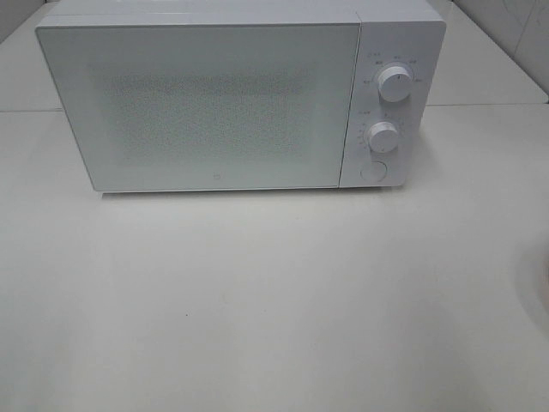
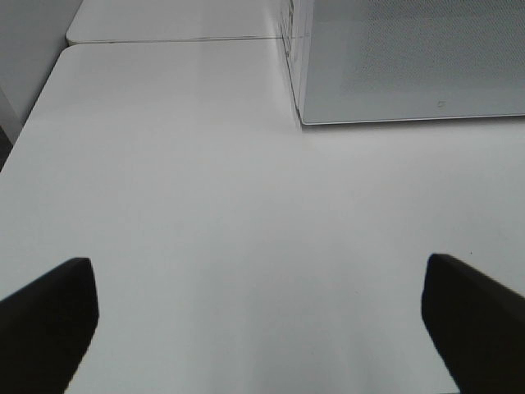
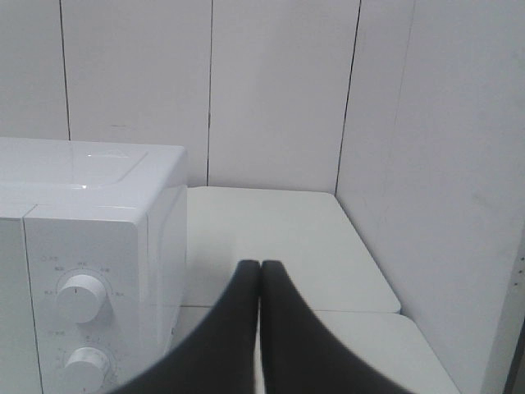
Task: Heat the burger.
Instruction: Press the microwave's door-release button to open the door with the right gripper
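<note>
The left pincer (image 2: 258, 271) hangs over the bare white counter (image 2: 205, 189), in front of the microwave (image 2: 410, 57) and off toward its hinge-side front corner. Its two dark fingers (image 2: 49, 320) are spread wide apart. The right pincer (image 3: 261, 268) is off the microwave's control-panel side, about level with the knobs, and its fingers are pressed together tip to tip.

The counter is plain and pale in front of the microwave, with a seam running behind the appliance. The microwave stands square on it, white, with its door (image 1: 202, 107) shut flat; the door's dotted panel is opaque. On the panel beside the door, the round button (image 1: 373, 170) sits lowest, the lower knob (image 1: 383, 136) above it and the upper knob (image 1: 394, 83) at the top.

Behind the microwave, a wall (image 3: 279, 90) of pale panels with thin dark joints meets a side wall at a corner.

Where the burger is cannot be told from these views.
</note>
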